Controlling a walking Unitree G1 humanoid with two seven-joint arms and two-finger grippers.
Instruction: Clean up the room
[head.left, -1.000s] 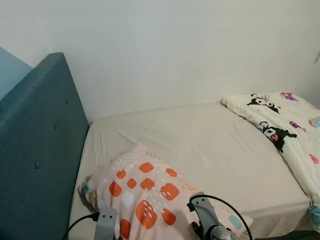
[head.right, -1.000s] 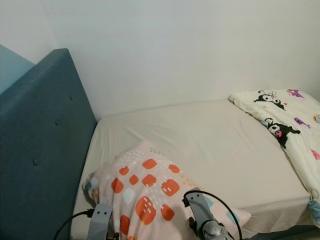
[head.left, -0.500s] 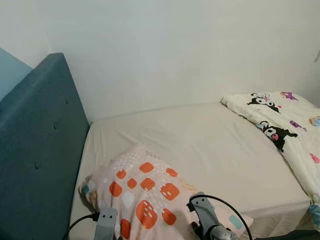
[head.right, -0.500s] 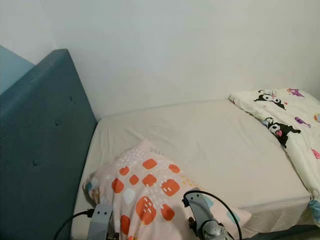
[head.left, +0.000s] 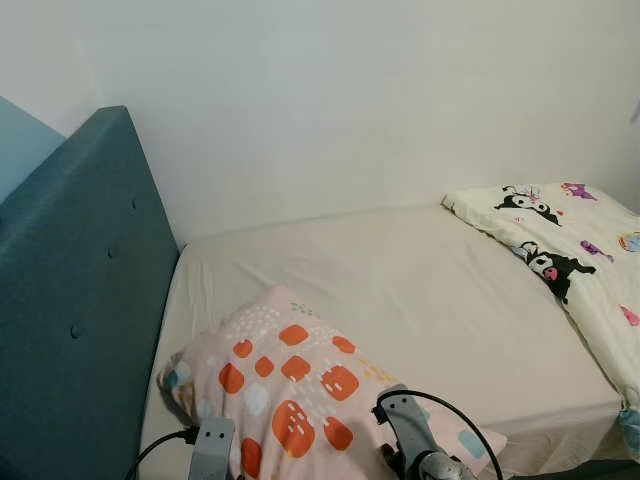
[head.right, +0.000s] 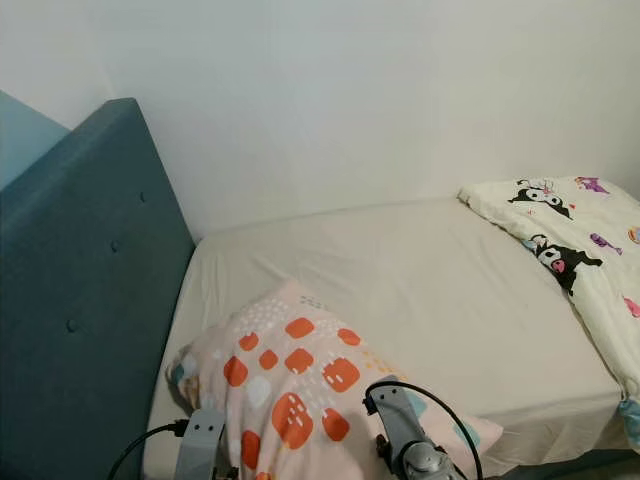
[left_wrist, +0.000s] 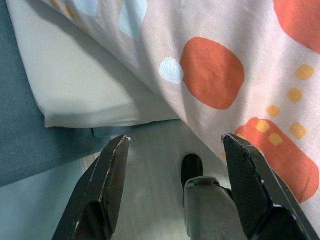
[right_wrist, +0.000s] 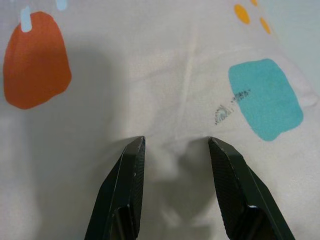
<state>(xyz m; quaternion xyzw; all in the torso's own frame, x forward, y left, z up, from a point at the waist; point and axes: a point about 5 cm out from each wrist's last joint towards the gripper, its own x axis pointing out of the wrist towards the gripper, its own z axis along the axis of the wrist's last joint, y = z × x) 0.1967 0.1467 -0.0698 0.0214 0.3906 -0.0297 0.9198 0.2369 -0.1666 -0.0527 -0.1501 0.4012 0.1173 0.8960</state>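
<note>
- Headboard (head.left: 80, 290): dark teal, padded with buttons, standing at the left end of the bed; it meets the mattress edge directly.
- Left gripper (left_wrist: 175, 145): released, its two black fingers spread wide; it hangs beyond the near edge of the bed, over pale floor (left_wrist: 150, 170); one finger sits below the mattress corner, the other lies against the overhanging edge of the pillow; in the head views only its silver wrist and cable show at the bottom edge, left of centre.
- Pillow (head.left: 290, 380): pink cover printed with orange blotches, white dots and a few light-blue patches; it lies on the near left part of the bed, just beside the headboard, one corner raised toward the wall; its near edge hangs over the mattress side.
- Right gripper (right_wrist: 175, 145): released, fingers parted with both tips pressed into the pillow cover; fabric puckers into a small fold between the tips; an orange blotch lies to one side, a teal patch to the other.
- Bed (head.left: 420, 290): fitted cream sheet, lightly creased, set against a plain white wall (head.left: 350, 100).
- Duvet (head.left: 570, 260): cream with black-and-white cartoon figures and small coloured motifs; bunched at the right end of the bed, well apart from the pillow; its edge drapes over the near side.
</note>
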